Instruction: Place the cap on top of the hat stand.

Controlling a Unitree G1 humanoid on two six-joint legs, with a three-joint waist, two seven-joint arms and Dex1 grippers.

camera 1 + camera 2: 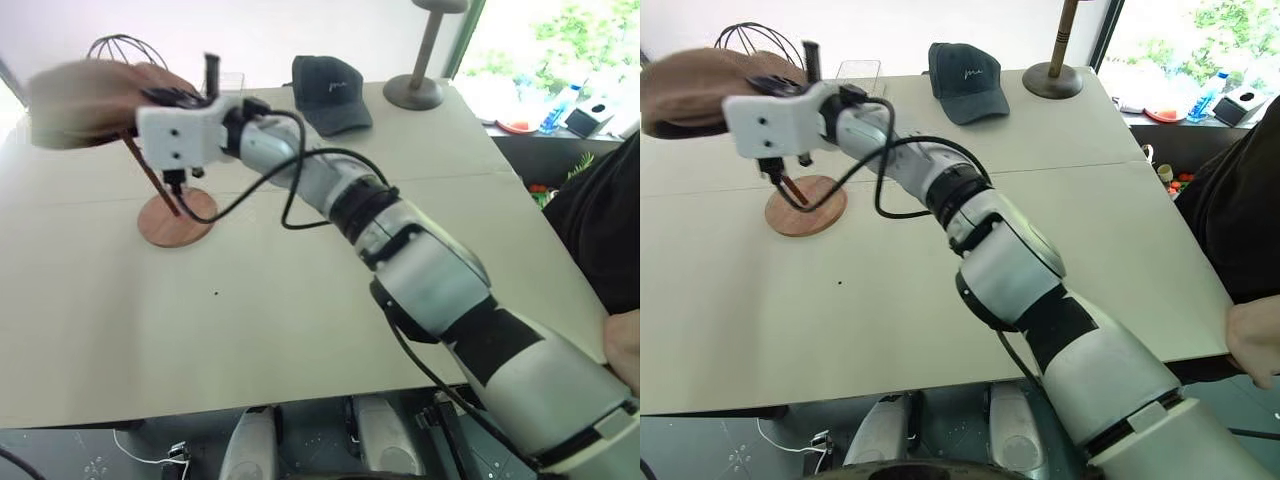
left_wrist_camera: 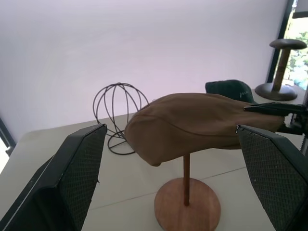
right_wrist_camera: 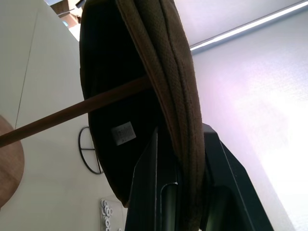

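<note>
The brown cap [image 2: 192,120] hangs over the top of the reddish-brown hat stand. The stand's thin rod [image 2: 186,178] runs up into the cap's dark underside [image 3: 110,96], and its top disc is hidden under the fabric. The stand's round base [image 1: 178,220] rests on the table at the far left. My right gripper [image 3: 180,139] is shut on the cap's edge, its black fingers [image 1: 175,97] reaching in from the right. My left gripper [image 2: 171,129] is open; the cap and stand are beyond it, apart from its fingers.
A black wire head-shaped stand [image 2: 118,110] is behind the hat stand. A dark navy baseball cap [image 1: 330,92] and a grey mushroom-shaped stand [image 1: 420,60] sit at the table's far side. A clear box [image 1: 858,72] lies near them. A person [image 1: 600,220] stands at the right edge.
</note>
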